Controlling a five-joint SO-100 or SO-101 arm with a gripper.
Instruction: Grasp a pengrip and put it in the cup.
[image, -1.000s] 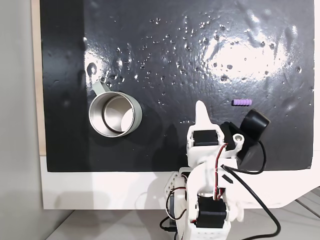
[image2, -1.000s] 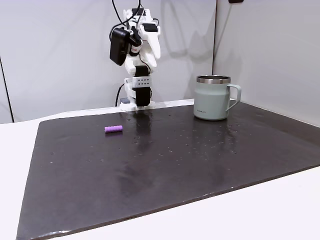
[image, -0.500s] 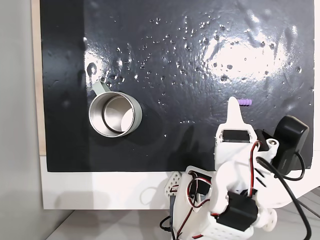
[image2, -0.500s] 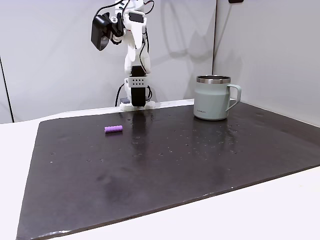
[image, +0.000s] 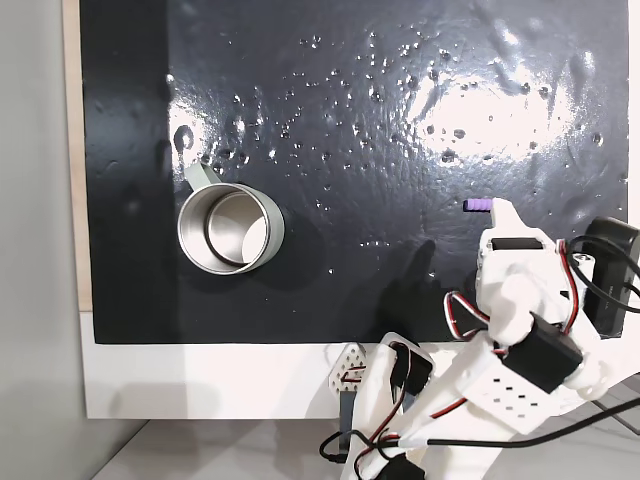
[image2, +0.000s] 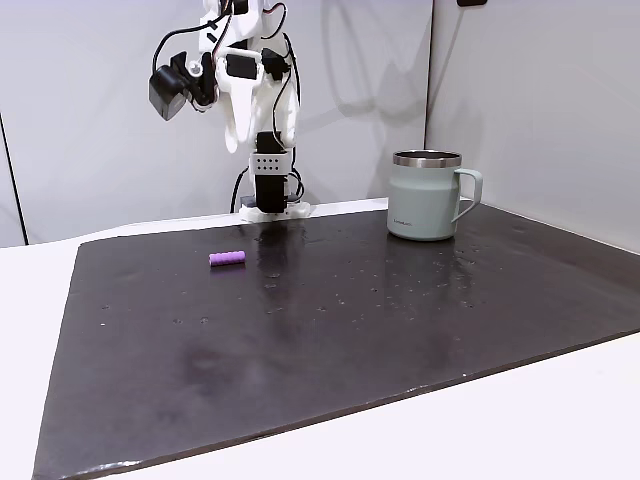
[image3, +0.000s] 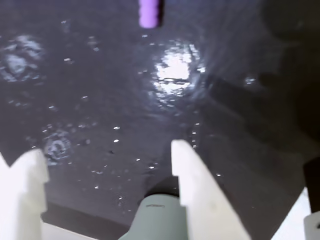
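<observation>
The pengrip is a small purple cylinder with fine ribs along its length, lying on its side on the black mat. In a fixed view from above it lies toward the mat's right edge, partly hidden under the tip of the white arm. In the wrist view it sits at the top of the picture, blurred (its ribs cannot be made out there), ahead of the gripper.

The gripper's two white fingers stand spread apart with bare mat between them, grasping nothing. In a fixed view from the side the gripper hangs high above the mat's far edge, well above the pengrip.

The cup stands upright near the mat's far right corner in that side view, pale grey-green with a steel rim and a handle on its right side. From above, the cup shows a shiny steel inside, near the mat's left edge, well apart from the pengrip.
</observation>
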